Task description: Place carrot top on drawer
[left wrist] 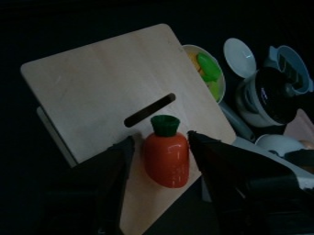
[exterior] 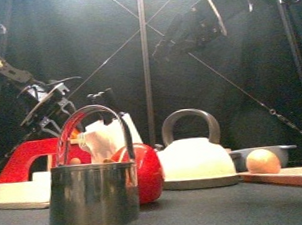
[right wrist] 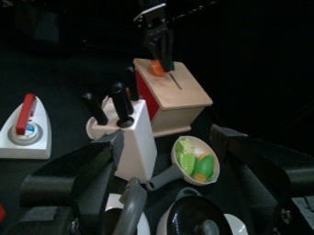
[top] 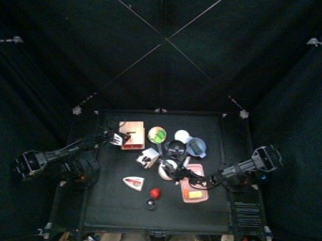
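Note:
An orange carrot (left wrist: pixel 166 158) with a green top lies on the flat top of the pale tan drawer (left wrist: pixel 105 87), next to a dark slot. My left gripper (left wrist: pixel 163 145) stands open over it. Its two fingers flank the carrot with a thin dark gap on each side. From the right wrist view the drawer (right wrist: pixel 174 92) shows as a box with the carrot (right wrist: pixel 160 66) on its top and the left gripper (right wrist: pixel 153 37) above. My right gripper (right wrist: pixel 166 170) hangs open, holding nothing, nearer the table's front. Seen from above, the drawer (top: pixel 132 129) sits at the back left.
A white knife block (right wrist: pixel 135 138), a bowl of green things (right wrist: pixel 194 158) and a red-and-white iron (right wrist: pixel 28 124) stand near the drawer. The front view shows a metal cup (exterior: pixel 94 190), a red ball (exterior: pixel 148 171), a white kettle (exterior: pixel 195 155) and a tray (exterior: pixel 288 177) with a pale tan oval item and an orange one.

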Controlling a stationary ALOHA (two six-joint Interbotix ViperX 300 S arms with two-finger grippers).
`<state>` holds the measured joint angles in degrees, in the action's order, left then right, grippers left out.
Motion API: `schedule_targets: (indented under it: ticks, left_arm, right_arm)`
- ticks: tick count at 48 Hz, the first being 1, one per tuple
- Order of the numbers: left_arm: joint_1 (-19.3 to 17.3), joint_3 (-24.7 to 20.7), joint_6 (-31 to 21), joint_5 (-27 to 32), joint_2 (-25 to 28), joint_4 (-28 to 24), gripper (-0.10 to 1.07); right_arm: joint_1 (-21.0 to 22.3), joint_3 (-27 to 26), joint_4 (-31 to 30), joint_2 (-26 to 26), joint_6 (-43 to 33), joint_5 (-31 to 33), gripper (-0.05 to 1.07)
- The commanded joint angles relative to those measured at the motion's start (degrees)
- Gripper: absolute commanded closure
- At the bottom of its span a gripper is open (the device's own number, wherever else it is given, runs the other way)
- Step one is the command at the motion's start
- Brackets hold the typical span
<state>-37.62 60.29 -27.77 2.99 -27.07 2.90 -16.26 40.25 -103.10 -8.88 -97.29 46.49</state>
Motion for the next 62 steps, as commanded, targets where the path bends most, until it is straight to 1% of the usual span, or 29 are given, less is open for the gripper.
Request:
schedule_targets:
  ticks: [1, 29, 43, 54, 62]
  left_arm:
    - [-0.3, -0.8, 0.0, -0.7, 0.1, 0.1, 0.01]
    - [-0.3, -0.6, 0.1, -0.9, 0.2, -0.1, 0.01]
    - [-0.3, -0.8, 0.3, -3.0, -1.6, -1.0, 0.01]
    - [-0.1, -0.5, 0.3, -3.1, -1.8, -1.0, 0.01]
    - [0.2, -0.7, 0.3, -3.1, -2.2, -1.1, 0.01]
  right_arm:
    - [0.3, -1.4, -0.3, -0.8, -0.1, 0.2, -0.02]
    - [0.3, -1.7, -0.3, 0.0, 0.4, 0.2, -0.02]
    - [0.3, -1.8, -0.3, 0.0, 0.4, -0.7, -0.02]
    - [0.3, -1.9, -0.3, 0.0, 0.4, -0.8, -0.02]
    - [-0.1, -1.9, 1.8, -0.1, 0.4, -1.0, -0.02]
